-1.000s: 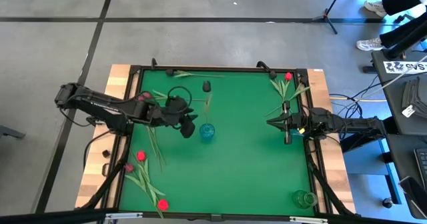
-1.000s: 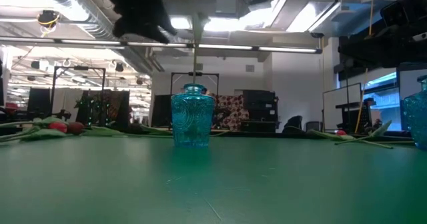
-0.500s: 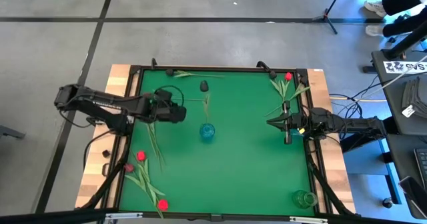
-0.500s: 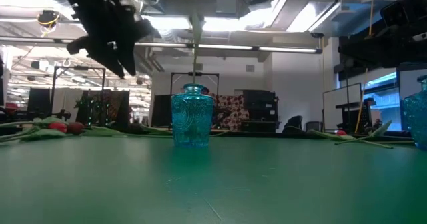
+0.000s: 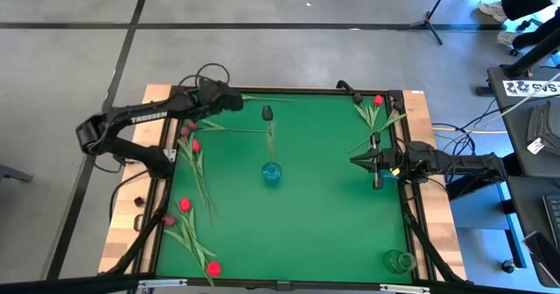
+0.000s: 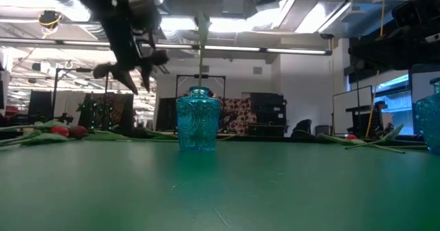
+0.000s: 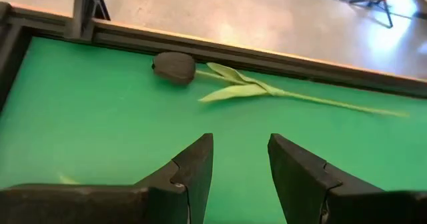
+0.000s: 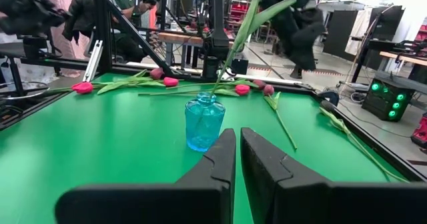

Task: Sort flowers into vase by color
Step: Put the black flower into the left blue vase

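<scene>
My left gripper [image 5: 220, 93] [image 7: 240, 163] is open and hovers over the table's far left corner. Just ahead of its fingers lies a black tulip [image 7: 173, 67], its stem [image 5: 262, 97] flat on the mat along the far edge. A blue glass vase [image 5: 271, 173] [image 6: 199, 124] stands mid-table with a black tulip [image 5: 268, 113] stuck in it by its stem. Red and maroon tulips [image 5: 194, 145] lie along the left edge; another red one [image 5: 378, 101] lies far right. My right gripper [image 5: 373, 161] [image 8: 237, 151] waits shut at the right side.
A clear greenish vase [image 5: 400, 261] stands in the near right corner. A raised dark frame [image 5: 289, 90] rims the green mat. More red tulips [image 5: 213, 268] lie near the near left corner. Open mat lies between the blue vase and the right gripper.
My left gripper has drawn back from beside the blue vase, first toward the table's left, then toward the far edge, and has swung round over the far left corner. The black tulip stays standing in the blue vase. The right arm has kept still.
</scene>
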